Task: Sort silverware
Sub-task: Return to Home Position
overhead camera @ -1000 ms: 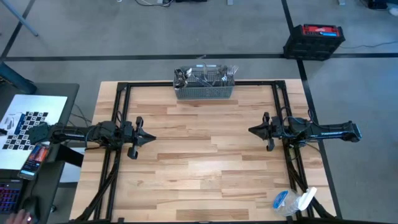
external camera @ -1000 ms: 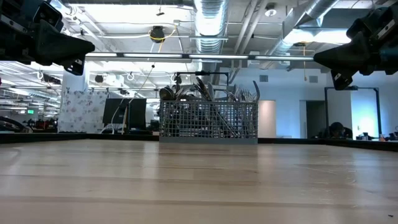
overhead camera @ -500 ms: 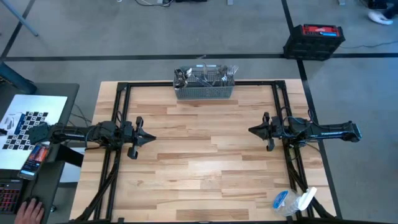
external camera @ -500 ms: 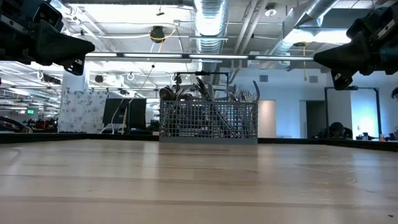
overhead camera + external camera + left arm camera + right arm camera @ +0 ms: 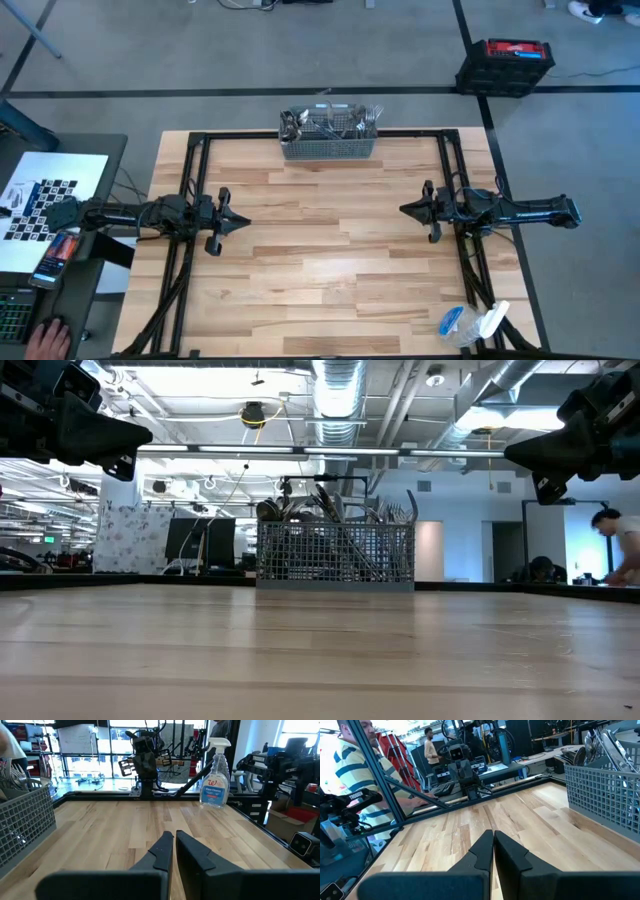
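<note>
left gripper (image 5: 243,223) clenched, empty | right gripper (image 5: 403,209) likewise | silverware (image 5: 330,122) seemingly all in basket (image 5: 328,150), far edge

Wooden table (image 5: 320,235), wire basket (image 5: 328,148) at far edge, spray bottle (image 5: 470,325) at corner

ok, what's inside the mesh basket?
Silverware stands on end, with spoon bowls and fork tines poking above the basket rim. The mesh mostly hides the lower ends, so the count and how the pieces are grouped can't be told.
</note>
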